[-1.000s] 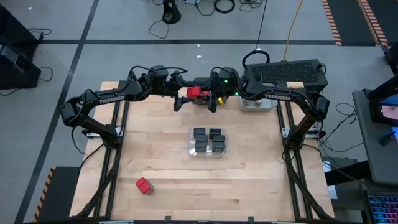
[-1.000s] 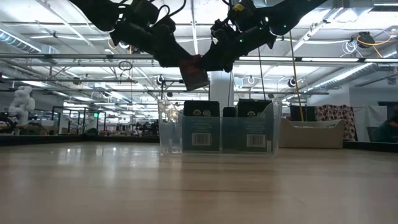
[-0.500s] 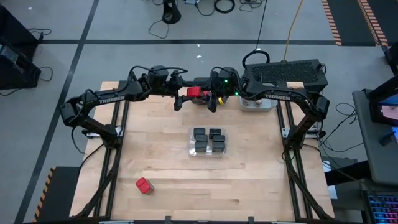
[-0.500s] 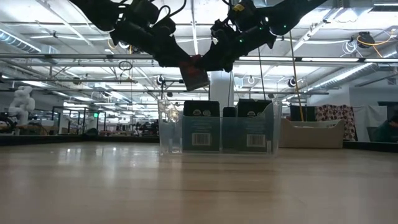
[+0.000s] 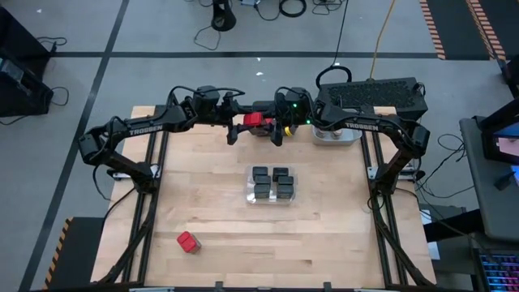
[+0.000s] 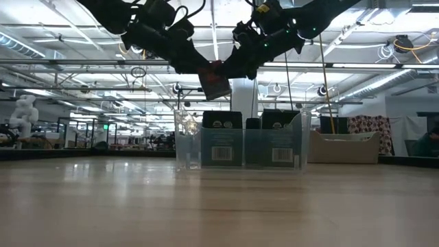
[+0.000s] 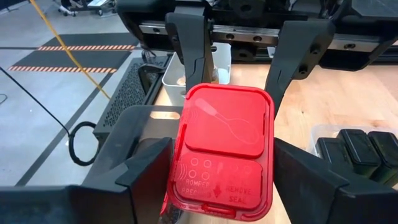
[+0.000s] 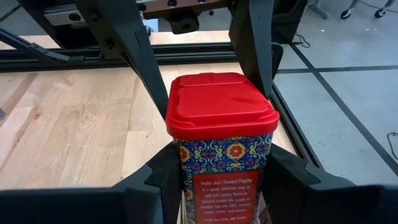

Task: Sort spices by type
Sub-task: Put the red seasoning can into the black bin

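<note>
Holding red-topped spice box (image 5: 255, 121) aloft | left hand (image 5: 243, 123) gripping | right hand (image 5: 272, 126) gripping opposite end

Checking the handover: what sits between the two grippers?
High view: one red-lidded boxy spice container, held aloft between left gripper and right gripper; nothing else.

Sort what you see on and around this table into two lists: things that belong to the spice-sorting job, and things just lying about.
Part of the job:
red-topped spice box held between both grippers
second red-topped box
black boxes
clear bin
light grey bin

Just lying about:
dark grey crate
floor cables
</note>
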